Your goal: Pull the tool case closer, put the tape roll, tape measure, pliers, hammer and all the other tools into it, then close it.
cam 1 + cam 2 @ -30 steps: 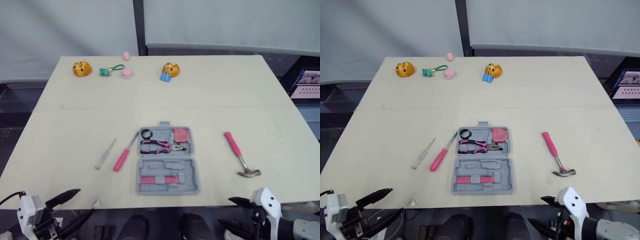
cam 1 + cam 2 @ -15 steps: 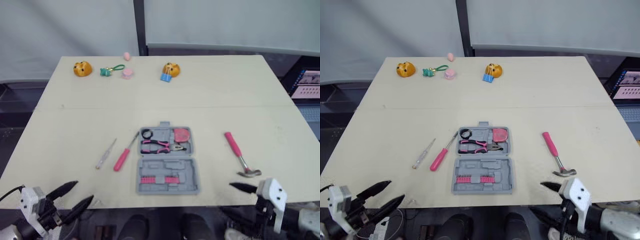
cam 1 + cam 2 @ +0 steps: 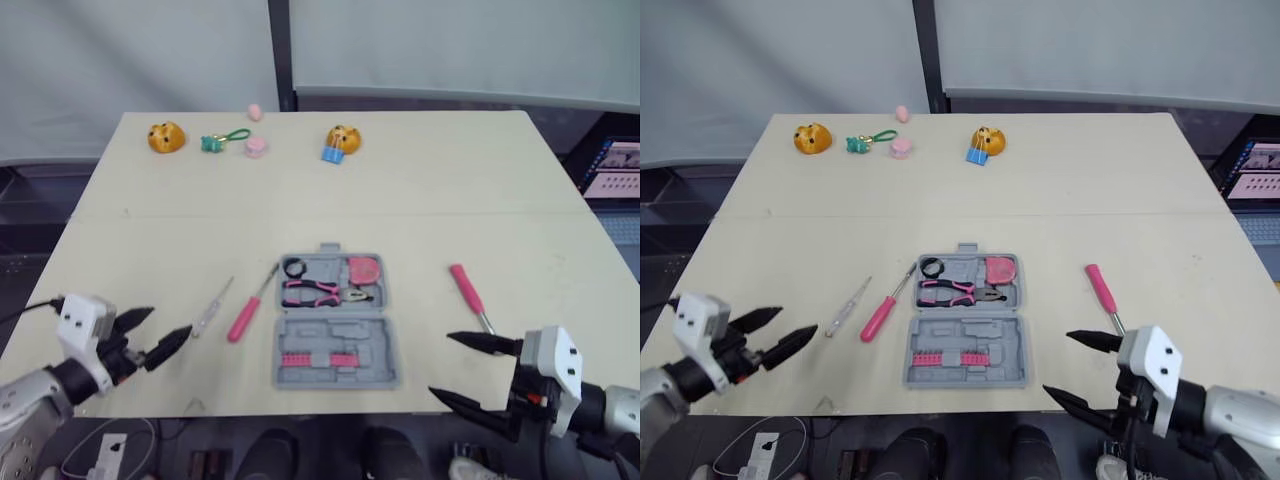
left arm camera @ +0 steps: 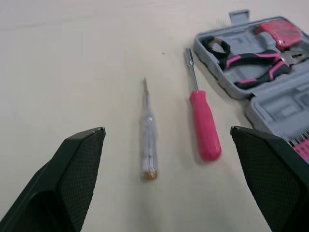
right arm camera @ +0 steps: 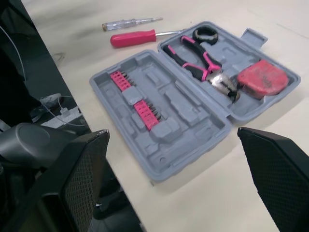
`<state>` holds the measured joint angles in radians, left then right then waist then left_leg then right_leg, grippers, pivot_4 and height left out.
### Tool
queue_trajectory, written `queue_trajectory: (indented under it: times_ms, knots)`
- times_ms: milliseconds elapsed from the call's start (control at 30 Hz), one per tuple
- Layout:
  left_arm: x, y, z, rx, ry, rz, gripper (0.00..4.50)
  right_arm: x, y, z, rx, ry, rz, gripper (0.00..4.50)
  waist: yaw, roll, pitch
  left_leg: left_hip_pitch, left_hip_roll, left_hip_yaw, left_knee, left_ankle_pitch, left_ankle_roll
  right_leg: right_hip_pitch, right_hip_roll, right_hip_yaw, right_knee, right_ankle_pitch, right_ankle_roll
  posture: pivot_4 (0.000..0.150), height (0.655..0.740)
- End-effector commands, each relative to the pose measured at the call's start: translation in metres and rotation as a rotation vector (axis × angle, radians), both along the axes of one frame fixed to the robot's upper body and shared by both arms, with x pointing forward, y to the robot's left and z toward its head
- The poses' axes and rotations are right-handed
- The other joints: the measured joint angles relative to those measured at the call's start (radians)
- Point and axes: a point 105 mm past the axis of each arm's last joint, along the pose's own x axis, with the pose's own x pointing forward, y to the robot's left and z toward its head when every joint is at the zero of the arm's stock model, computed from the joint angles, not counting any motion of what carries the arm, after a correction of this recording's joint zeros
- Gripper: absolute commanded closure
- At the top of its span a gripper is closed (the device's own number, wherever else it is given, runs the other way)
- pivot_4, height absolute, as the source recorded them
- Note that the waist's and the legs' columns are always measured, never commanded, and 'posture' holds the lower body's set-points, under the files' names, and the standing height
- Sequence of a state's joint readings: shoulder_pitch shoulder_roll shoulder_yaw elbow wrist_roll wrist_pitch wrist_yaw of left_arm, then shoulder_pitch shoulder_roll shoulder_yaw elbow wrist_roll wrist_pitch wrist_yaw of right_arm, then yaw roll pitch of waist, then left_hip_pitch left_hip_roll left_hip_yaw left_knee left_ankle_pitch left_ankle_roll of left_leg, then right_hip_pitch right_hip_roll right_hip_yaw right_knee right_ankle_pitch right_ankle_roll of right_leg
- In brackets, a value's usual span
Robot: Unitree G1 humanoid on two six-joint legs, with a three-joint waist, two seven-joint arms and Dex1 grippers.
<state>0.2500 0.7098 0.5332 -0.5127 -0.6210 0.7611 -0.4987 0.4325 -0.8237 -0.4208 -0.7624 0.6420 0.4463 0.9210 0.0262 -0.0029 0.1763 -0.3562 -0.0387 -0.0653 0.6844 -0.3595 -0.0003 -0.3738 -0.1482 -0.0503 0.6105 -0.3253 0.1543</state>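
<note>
The grey tool case (image 3: 335, 320) lies open mid-table. Its far half holds a black tape roll (image 3: 294, 267), pink pliers (image 3: 315, 291) and a pink tape measure (image 3: 364, 269); its near half holds pink bits (image 3: 318, 360). Left of the case lie a pink screwdriver (image 3: 246, 312) and a clear tester screwdriver (image 3: 210, 309). The hammer (image 3: 465, 288) lies right of the case, its head hidden behind my right arm. My left gripper (image 3: 170, 322) hovers open just left of the clear screwdriver. My right gripper (image 3: 440, 365) is open near the case's right front corner.
Along the far edge sit two orange plush toys (image 3: 165, 136) (image 3: 342, 138), a green keyring (image 3: 215, 141) and small pink items (image 3: 255, 146). A laptop (image 3: 615, 168) stands off the table's right side. The table's front edge (image 3: 300, 408) runs just before the case.
Both grippers rose from below the table's front edge to above the tabletop. The left moved toward the clear screwdriver; the right moved up in front of the hammer head, covering it.
</note>
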Motion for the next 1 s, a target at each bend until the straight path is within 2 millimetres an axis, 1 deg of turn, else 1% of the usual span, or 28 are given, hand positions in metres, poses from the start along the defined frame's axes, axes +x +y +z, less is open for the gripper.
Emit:
queue_trajectory:
  times_ms: [33, 133, 200, 267, 400, 500, 700, 833, 1000]
  knots:
    - [0.008, -0.006, 0.003, 0.026, 0.039, 0.014, 0.03, 0.004, 0.005, 0.014, -0.004, -0.043, 0.011, 0.00, -0.001, 0.000, 0.000, 0.000, 0.000, 0.000, 0.000, 0.000, 0.000, 0.000, 0.000, 0.000, 0.000, 0.000, 0.000, 0.150, 0.7121]
    - [0.017, -0.006, 0.003, 0.051, 0.066, 0.032, 0.03, 0.008, 0.007, 0.019, -0.008, -0.060, 0.014, 0.00, -0.003, 0.000, 0.000, 0.000, 0.000, 0.000, -0.001, 0.000, 0.000, -0.001, 0.000, 0.000, 0.001, 0.000, 0.000, 0.150, 0.7121]
    - [0.024, -0.002, -0.001, 0.102, 0.091, 0.070, 0.03, 0.011, 0.008, 0.022, -0.011, -0.071, 0.010, 0.00, -0.001, 0.000, 0.000, 0.000, 0.000, 0.000, -0.001, 0.000, 0.000, -0.001, 0.000, 0.000, 0.001, 0.000, 0.000, 0.150, 0.7121]
    - [0.031, -0.002, -0.006, 0.131, 0.106, 0.072, 0.03, 0.013, 0.010, 0.023, -0.011, -0.075, 0.007, 0.00, -0.001, 0.000, 0.000, 0.000, 0.000, 0.001, -0.001, 0.001, -0.001, -0.001, 0.000, 0.000, 0.000, 0.000, 0.000, 0.150, 0.7121]
    - [0.043, -0.002, -0.013, 0.148, 0.120, 0.099, 0.03, 0.014, 0.010, 0.024, -0.016, -0.081, -0.008, 0.00, 0.000, 0.000, 0.000, 0.000, 0.000, 0.001, -0.001, 0.001, -0.001, -0.001, 0.000, 0.000, 0.001, 0.000, 0.000, 0.150, 0.7121]
    - [0.052, -0.007, -0.018, 0.151, 0.137, 0.088, 0.03, 0.014, 0.008, 0.024, -0.028, -0.086, -0.025, 0.00, 0.000, 0.000, 0.000, 0.000, 0.000, 0.001, -0.001, 0.001, -0.001, -0.001, 0.000, 0.000, 0.001, 0.000, 0.000, 0.150, 0.7121]
    - [0.065, -0.025, -0.031, 0.131, 0.149, 0.053, 0.03, 0.013, 0.005, 0.024, -0.039, -0.094, -0.048, 0.00, 0.000, 0.000, 0.000, 0.000, 0.000, 0.001, -0.001, 0.001, -0.001, -0.001, 0.000, 0.000, 0.002, 0.000, 0.000, 0.150, 0.7121]
    - [0.069, -0.033, -0.040, 0.130, 0.165, 0.038, 0.03, 0.012, 0.002, 0.024, -0.044, -0.097, -0.066, 0.00, -0.001, 0.000, 0.000, 0.000, 0.000, 0.001, -0.001, 0.001, -0.001, -0.001, 0.000, 0.000, 0.003, 0.000, 0.001, 0.150, 0.7121]
    - [0.075, -0.038, -0.049, 0.134, 0.179, 0.036, 0.03, 0.010, 0.000, 0.024, -0.049, -0.100, -0.086, 0.00, 0.001, 0.000, 0.000, 0.000, 0.000, 0.001, -0.001, 0.001, -0.001, -0.001, 0.000, 0.000, 0.002, 0.000, 0.001, 0.150, 0.7121]
